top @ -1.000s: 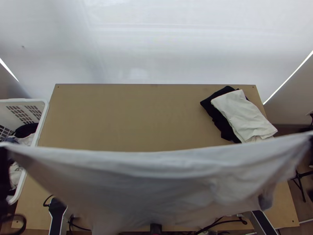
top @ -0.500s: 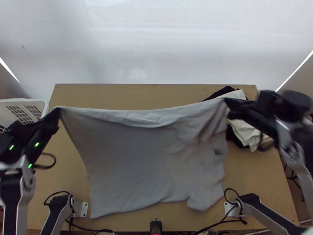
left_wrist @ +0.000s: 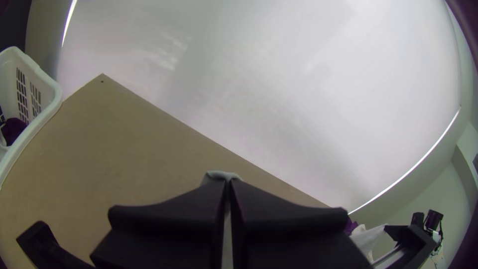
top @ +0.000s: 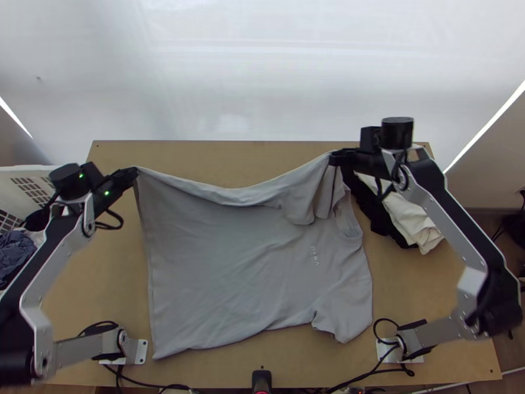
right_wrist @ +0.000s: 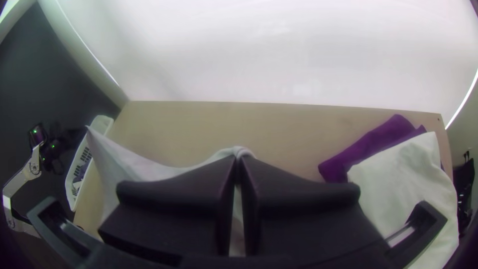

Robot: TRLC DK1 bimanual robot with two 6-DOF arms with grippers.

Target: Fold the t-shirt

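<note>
From where I stand, this looks like the laying-out step, ahead of any real folding. On the left, one pincer (left_wrist: 228, 183) is closed on a far corner at the hem end of the grey t-shirt (top: 230, 262); on the right, the other pincer (right_wrist: 238, 158) grips the far edge near the sleeve and collar. Between them that edge sags, seemingly raised, while the near part lies spread over the middle of the surface (top: 216, 157). Next, I'd say, both should lower the edge evenly and let go; uneven lowering could leave the bunched sleeve creased underneath. At the surface's left side sits a white basket (top: 26, 171) with clothes in it; toward the right far corner, a pale folded cloth (right_wrist: 403, 184) lies over a dark one (right_wrist: 371, 144). A smooth white wall (top: 262, 72) rises behind.
</note>
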